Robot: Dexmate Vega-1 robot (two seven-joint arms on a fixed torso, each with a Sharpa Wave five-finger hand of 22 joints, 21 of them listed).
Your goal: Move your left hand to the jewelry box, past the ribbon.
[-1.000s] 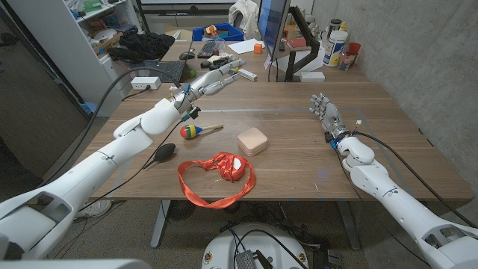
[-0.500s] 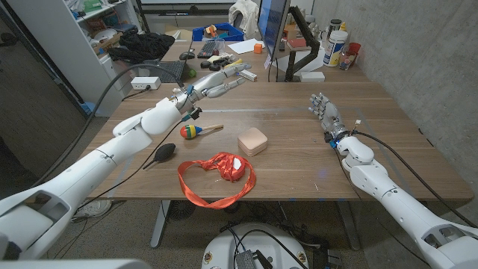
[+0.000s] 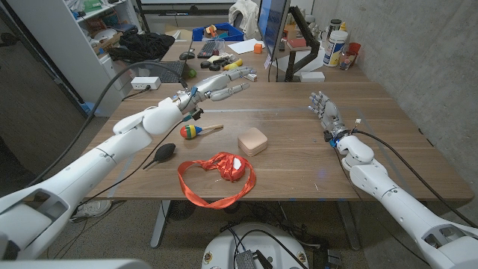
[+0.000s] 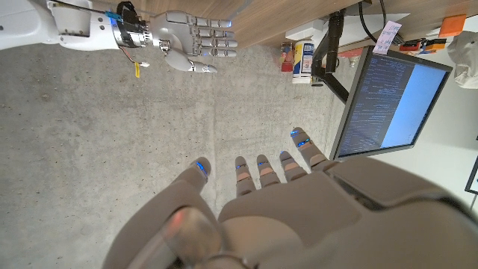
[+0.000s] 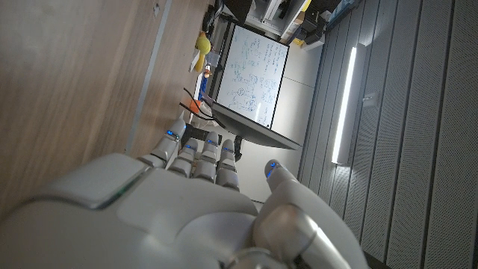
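Above the bench's far side, at about 11 o'clock, the left hand point(image 3: 224, 81) hangs in the air with fingers stretched out and apart, holding nothing. Toward 6 o'clock from it sits the pink jewelry box point(image 3: 252, 140) on the bench point(image 3: 299, 161); the red ribbon point(image 3: 216, 179) lies looped nearer still. At 3 o'clock, the right hand point(image 3: 326, 113) is empty, fingers extended.
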